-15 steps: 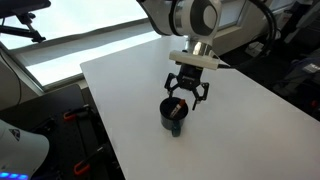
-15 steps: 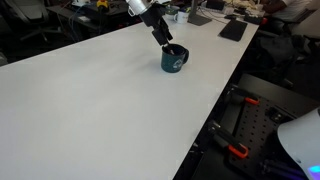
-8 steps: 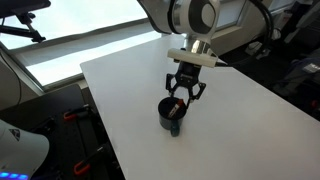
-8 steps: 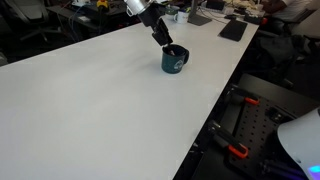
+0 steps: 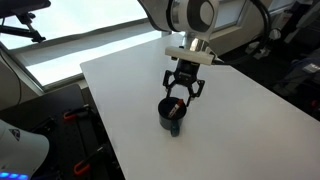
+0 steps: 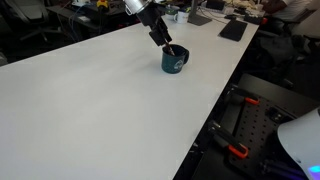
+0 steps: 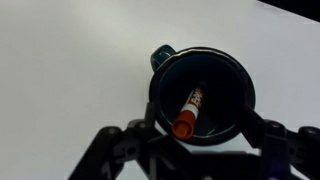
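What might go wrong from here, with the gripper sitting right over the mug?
The open gripper hangs low over the mug, a finger on either side of the rim: a sideways move might clip it and tip or drag the mug. The marker leans with its orange cap near the rim, so a finger might snag it.

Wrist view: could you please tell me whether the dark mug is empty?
No, the mug holds a marker with an orange-red cap, lying slanted inside it.
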Tool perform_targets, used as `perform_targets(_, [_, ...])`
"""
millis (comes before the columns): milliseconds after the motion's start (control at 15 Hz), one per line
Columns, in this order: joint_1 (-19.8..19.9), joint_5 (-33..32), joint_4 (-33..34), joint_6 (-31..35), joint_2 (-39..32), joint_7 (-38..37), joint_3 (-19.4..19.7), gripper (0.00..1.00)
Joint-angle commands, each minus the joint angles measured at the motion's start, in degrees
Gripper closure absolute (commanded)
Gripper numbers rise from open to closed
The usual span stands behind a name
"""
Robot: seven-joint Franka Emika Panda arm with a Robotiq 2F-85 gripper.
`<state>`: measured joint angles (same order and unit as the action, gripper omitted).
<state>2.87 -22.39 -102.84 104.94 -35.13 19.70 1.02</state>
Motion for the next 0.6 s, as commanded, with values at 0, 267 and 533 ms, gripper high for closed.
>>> perform_targets(0, [-0.22,1.96,-2.98,-0.82,4.24,-2.21,-0.34,0.11])
perform_targets(267, [0.09,4.64,-3.19,-2.08,6.0,-2.95,-0.3,0.0])
perform_targets(533, [0.8,4.86,-8.07,-1.19,12.1,-4.86,0.85,0.0])
